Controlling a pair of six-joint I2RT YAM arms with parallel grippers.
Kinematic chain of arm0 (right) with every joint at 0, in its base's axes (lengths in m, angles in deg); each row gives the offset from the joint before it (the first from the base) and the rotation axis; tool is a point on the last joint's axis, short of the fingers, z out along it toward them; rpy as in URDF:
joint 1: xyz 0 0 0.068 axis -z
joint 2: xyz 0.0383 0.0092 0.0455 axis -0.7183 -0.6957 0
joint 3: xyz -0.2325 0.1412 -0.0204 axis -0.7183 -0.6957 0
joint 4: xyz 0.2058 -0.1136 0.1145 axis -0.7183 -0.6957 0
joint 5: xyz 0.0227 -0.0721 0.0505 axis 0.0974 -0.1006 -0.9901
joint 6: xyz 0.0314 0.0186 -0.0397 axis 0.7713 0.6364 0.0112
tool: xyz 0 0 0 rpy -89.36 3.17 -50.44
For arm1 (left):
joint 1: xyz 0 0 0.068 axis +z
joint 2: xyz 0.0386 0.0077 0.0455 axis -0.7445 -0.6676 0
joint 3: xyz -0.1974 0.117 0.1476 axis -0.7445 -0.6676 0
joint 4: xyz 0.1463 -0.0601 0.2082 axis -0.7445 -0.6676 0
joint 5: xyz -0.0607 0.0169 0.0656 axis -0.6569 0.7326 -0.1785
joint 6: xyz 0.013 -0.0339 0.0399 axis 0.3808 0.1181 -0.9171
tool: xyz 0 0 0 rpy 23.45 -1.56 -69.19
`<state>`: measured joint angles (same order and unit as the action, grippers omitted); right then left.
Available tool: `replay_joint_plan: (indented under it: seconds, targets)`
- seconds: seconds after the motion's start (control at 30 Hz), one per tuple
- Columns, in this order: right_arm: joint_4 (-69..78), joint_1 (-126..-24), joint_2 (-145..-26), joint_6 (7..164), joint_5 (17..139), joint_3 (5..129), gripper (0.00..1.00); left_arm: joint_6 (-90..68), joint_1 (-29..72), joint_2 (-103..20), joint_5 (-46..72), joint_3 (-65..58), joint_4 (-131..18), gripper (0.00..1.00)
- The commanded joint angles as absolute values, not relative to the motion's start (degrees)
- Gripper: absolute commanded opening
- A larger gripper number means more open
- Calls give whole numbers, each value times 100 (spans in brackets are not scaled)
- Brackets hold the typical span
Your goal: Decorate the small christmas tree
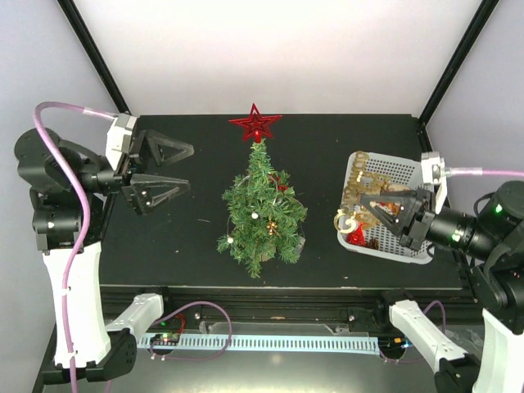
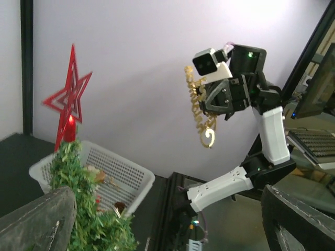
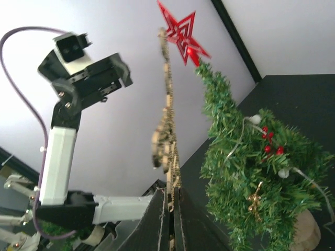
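The small christmas tree (image 1: pixel 262 209) stands upright mid-table with a red star (image 1: pixel 255 124) on its tip. It carries red berries, a small gold ornament and a string of white lights. It also shows in the left wrist view (image 2: pixel 78 214) and the right wrist view (image 3: pixel 251 167). My right gripper (image 1: pixel 364 215) is shut on a gold glitter ornament (image 3: pixel 167 120), held above the white basket's left edge, right of the tree. The ornament also shows in the left wrist view (image 2: pixel 201 112). My left gripper (image 1: pixel 176 168) is open and empty, raised left of the tree.
A white perforated basket (image 1: pixel 401 168) sits at the right of the table with red and gold ornaments inside; it also shows in the left wrist view (image 2: pixel 123 178). Black frame posts stand at the back corners. A cable strip runs along the near edge.
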<state>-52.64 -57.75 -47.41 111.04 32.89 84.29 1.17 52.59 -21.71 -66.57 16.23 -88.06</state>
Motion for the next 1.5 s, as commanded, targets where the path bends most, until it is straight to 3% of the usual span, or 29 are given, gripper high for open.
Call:
replay_joint_plan:
  seconds: [0.0, 0.13, 0.3, 0.53, 0.7, 1.03, 1.27, 1.47]
  targets:
    - [-6065, -5855, -5417, 10725, 3773, 9194, 1, 1955, 5231, -1958, -7816, 1524, -6109, 97]
    - [-6435, -6225, -5765, 10623, 3852, 9571, 1, 4748, 5137, -2005, -7989, 911, -2245, 99]
    - [-6121, -6648, -6041, 10933, 3782, 10163, 1, 4973, 5006, -2042, -7970, 955, -1591, 99]
    - [-3932, -6653, -6486, 12457, 3153, 10873, 1, 4898, 5232, -2298, -7714, 1898, -1417, 99]
    - [-3716, -6670, -6972, 12708, 3451, 11296, 1, 2735, 5832, -2551, -7070, 3368, -4587, 99]
    - [-5941, -6674, -8100, 12127, 5822, 12626, 1, -979, 6495, -3195, -4934, 5498, -10113, 99]
    - [-7065, -6675, -8404, 12505, 7549, 12537, 1, -2909, 6409, -2950, -3217, 5006, -11754, 99]
    - [-7795, -7139, -8625, 12411, 8403, 11950, 1, -3950, 5492, -2638, -1858, 3970, -12371, 99]
